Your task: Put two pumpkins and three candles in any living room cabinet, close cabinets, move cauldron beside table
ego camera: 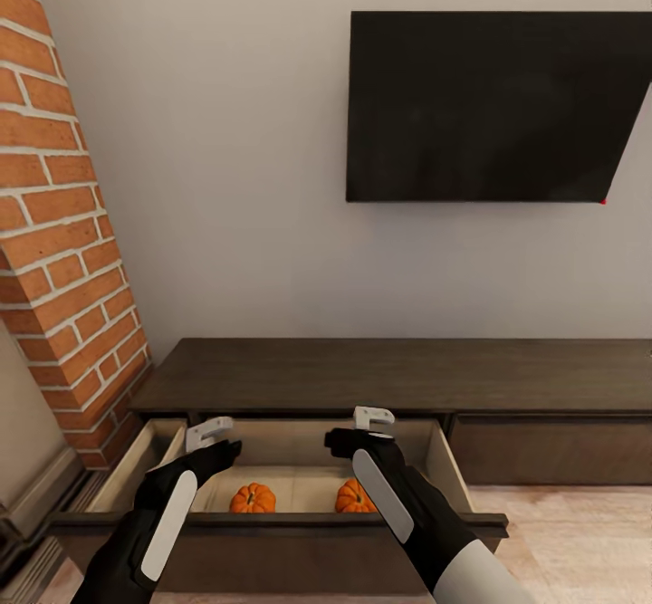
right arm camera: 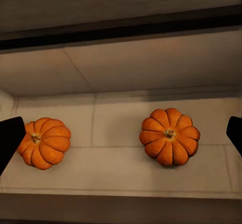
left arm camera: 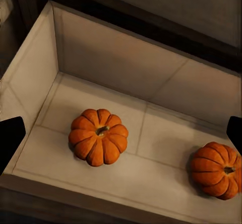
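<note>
Two pumpkins, the left pumpkin (ego camera: 253, 498) and the right pumpkin (ego camera: 354, 497), sit well apart on the pale floor of the cabinet's (ego camera: 398, 374) open drawer (ego camera: 272, 524). Above them hover the left gripper (ego camera: 210, 432) and right gripper (ego camera: 374, 419), each spread wide and empty. Behind the cabinet rises a grey wall (ego camera: 226, 178) with a dark TV (ego camera: 493, 106); a brick column (ego camera: 63, 224) stands to the cabinet's left.

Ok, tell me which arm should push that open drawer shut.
Either could, but I'd lean left. Both claws hang open over the open drawer, where both pumpkins lie. The left claw sits nearer the drawer front than the right claw, so probably needs less pull-back.
</note>
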`<state>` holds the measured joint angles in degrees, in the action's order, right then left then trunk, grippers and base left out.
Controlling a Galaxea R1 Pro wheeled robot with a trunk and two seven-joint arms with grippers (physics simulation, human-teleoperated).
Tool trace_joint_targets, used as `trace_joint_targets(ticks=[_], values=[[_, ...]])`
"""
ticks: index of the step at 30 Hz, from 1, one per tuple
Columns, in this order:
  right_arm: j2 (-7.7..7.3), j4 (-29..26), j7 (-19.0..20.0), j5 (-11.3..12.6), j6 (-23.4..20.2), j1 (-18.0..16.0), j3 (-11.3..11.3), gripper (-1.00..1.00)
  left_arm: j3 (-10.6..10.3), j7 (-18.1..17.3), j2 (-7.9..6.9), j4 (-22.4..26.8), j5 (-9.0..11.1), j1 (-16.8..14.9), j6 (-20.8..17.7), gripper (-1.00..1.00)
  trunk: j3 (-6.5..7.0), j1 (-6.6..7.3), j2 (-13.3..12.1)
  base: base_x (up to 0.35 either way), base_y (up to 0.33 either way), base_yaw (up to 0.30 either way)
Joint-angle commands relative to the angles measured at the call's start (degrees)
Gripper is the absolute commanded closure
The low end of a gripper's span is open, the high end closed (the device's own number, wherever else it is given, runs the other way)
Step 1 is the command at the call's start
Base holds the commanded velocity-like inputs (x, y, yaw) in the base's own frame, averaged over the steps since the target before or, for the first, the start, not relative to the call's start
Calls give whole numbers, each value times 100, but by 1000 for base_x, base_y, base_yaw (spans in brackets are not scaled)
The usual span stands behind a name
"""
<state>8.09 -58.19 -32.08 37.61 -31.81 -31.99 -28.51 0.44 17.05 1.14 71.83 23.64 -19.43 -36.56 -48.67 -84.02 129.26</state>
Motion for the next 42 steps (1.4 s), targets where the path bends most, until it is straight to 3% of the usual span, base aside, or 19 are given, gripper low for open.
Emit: trace_joint_targets(ticks=[1,17,31,42], values=[[0,0,0,1,0,0,1,-100,0,0,0,-1,0,0,0,-100,18,23,-41,-120,14,0],[0,0,0,1,-1,2,-4,-100,0,0,15,16,0,0,0,-100,306,374,-683,-285,77,0],[0,0,0,1,-1,0,-1,-100,0,-17,0,85,0,0,16,-100,306,374,-683,-312,39,0],[-7,0,6,-7,25,22,-4,-100,-4,-18,0,85,0,0,37,-100,108,132,-242,-119,0,0]])
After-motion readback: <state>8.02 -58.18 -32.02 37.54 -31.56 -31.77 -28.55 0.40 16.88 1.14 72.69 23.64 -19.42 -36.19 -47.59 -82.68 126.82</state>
